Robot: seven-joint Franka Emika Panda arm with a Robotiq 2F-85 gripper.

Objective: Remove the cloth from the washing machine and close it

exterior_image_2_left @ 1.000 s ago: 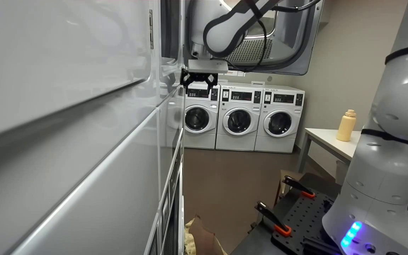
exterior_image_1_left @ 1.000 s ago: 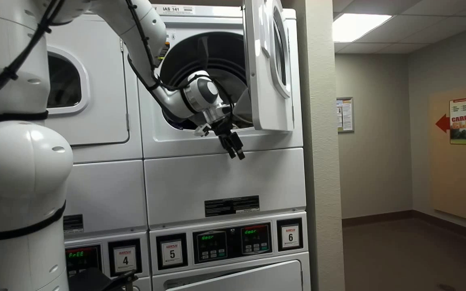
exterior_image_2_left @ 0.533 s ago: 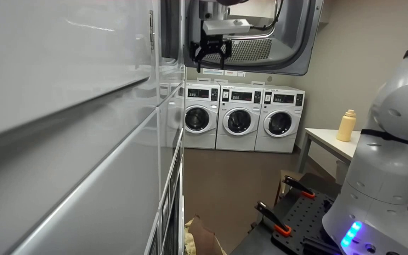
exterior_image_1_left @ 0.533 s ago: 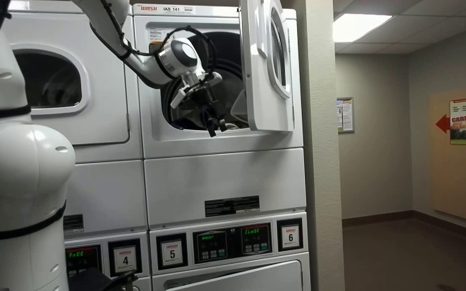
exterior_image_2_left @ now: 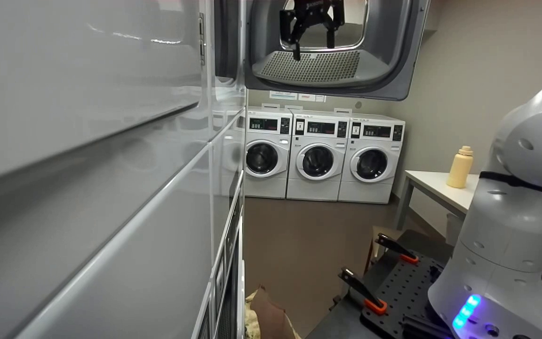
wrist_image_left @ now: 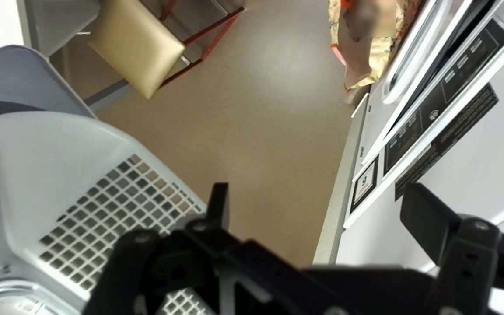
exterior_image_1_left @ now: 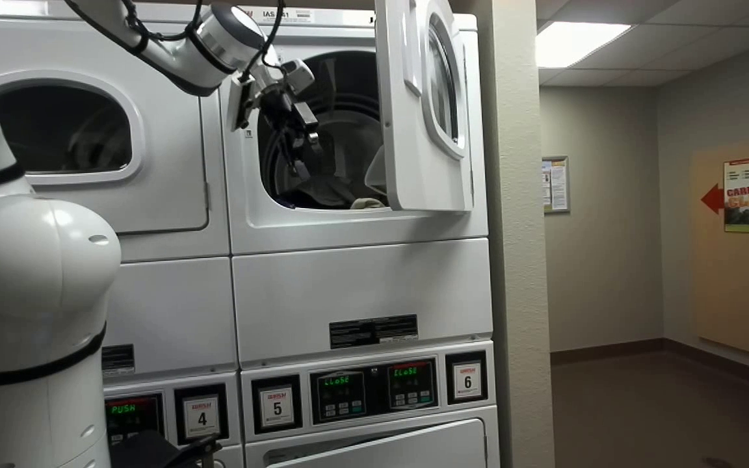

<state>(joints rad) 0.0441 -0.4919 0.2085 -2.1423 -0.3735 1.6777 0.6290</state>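
In front of the dark, round drum opening [exterior_image_1_left: 348,88] of the upper white metal machine [exterior_image_1_left: 361,279], pointing downward outside the drum with the black two-finger gripper [exterior_image_1_left: 306,154] on the white jointed arm [exterior_image_1_left: 166,58]. Spread wide at the fingers [wrist_image_left: 219,201], with tan-brown floor [wrist_image_left: 269,131] visible between them in the wrist view. Apart from the pale beige, crumpled cloth [exterior_image_1_left: 367,203], partly visible low inside the drum at its bottom lip. Fitted at the machine's front with a square-cornered white door [exterior_image_1_left: 407,162], swung outward, with an oval window. Set, in an exterior view, with the gripper before the door's grey inner side and pale grid-patterned screen [exterior_image_2_left: 318,67]. Lit in green with CLOSE on both displays of the black control panel [exterior_image_1_left: 374,390]. Tilted partly open below that, at the white lower door [exterior_image_1_left: 413,448]. Lined farther back, in an exterior view, with three white front-loading washers [exterior_image_2_left: 317,155], side by side. Topped, at the white-topped table [exterior_image_2_left: 433,181] to the right, with an upright pale yellow bottle [exterior_image_2_left: 460,167].
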